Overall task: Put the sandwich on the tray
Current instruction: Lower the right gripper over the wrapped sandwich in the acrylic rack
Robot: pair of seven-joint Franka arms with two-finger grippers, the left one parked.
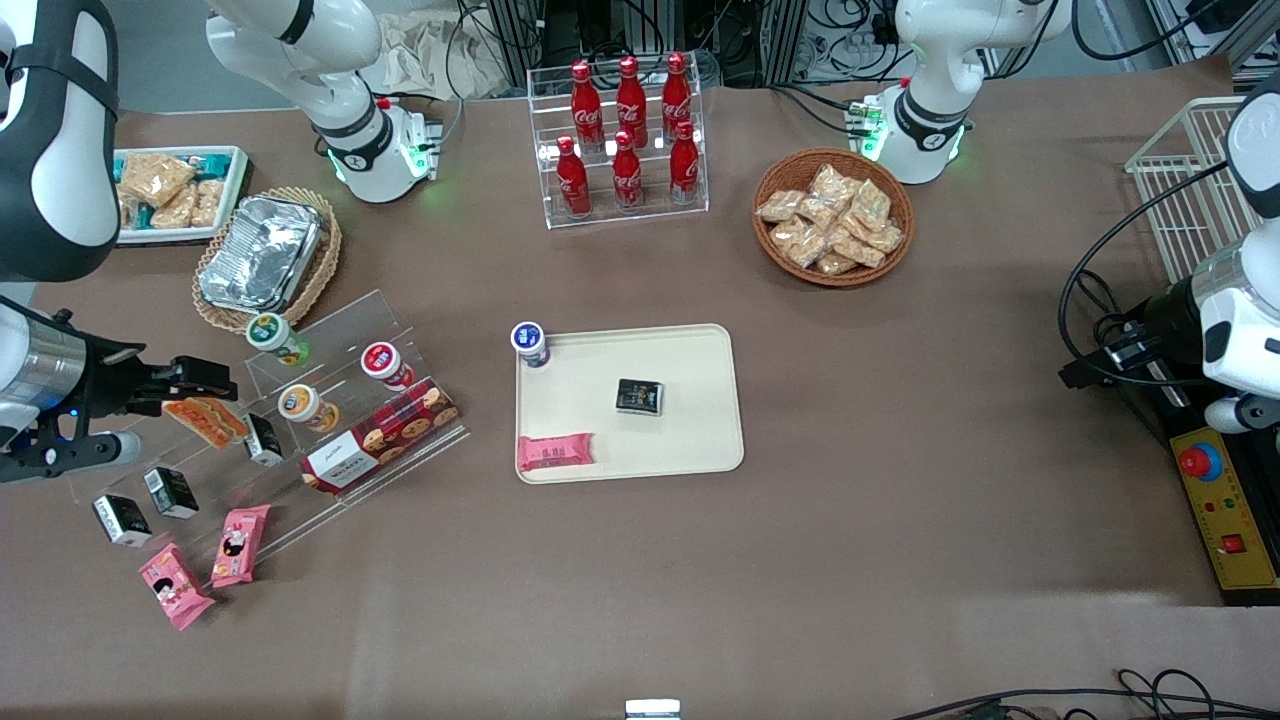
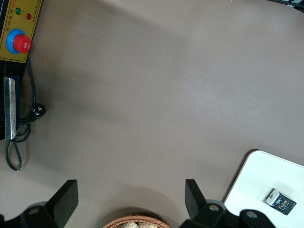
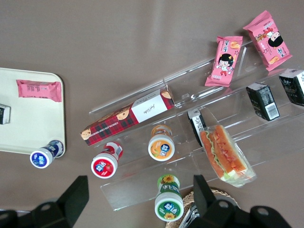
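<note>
The sandwich point(image 1: 205, 420), a clear-wrapped wedge with orange-red filling, lies on a step of the clear acrylic stand point(image 1: 345, 340) at the working arm's end of the table. It also shows in the right wrist view point(image 3: 224, 154). My right gripper point(image 1: 215, 382) hovers open and empty above the stand, high above the sandwich and not touching it; between its fingers point(image 3: 140, 197) I see a green-lidded cup point(image 3: 168, 199). The cream-beige tray point(image 1: 690, 440) lies mid-table, also seen from the right wrist point(image 3: 23, 123).
On the tray are a pink bar point(image 1: 555, 452), a black box point(image 1: 640, 397) and a blue-lidded cup point(image 1: 530, 343). The stand holds cups, a cookie box point(image 1: 380, 437) and black boxes. Pink packs point(image 1: 240, 545), a foil container point(image 1: 262, 252), a cola rack point(image 1: 625, 130) and a snack basket point(image 1: 833, 218) surround.
</note>
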